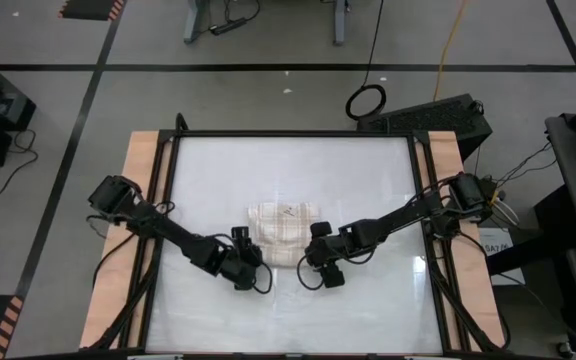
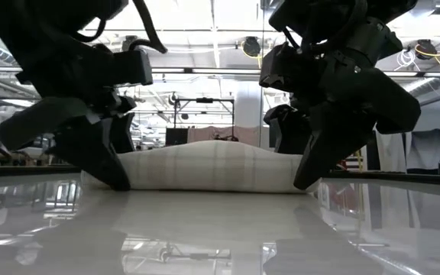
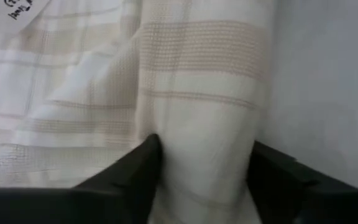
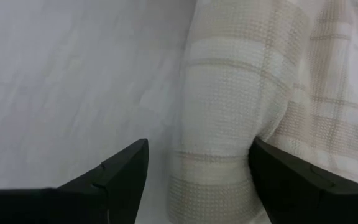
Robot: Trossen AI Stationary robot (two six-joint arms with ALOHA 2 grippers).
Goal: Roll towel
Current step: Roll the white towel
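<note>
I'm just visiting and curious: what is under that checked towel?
The towel lies on the white table, a gripper at each end: left gripper, right gripper. Whatever might lie beneath the folds is covered.

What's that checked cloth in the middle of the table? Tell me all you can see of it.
The towel is thin, soft, cream-white cloth with beige plaid lines and a small tag. It lies on the white table as a low bundle with a rolled near edge. The left gripper is closing on one end of the roll; the right gripper's open fingers straddle the other.
</note>
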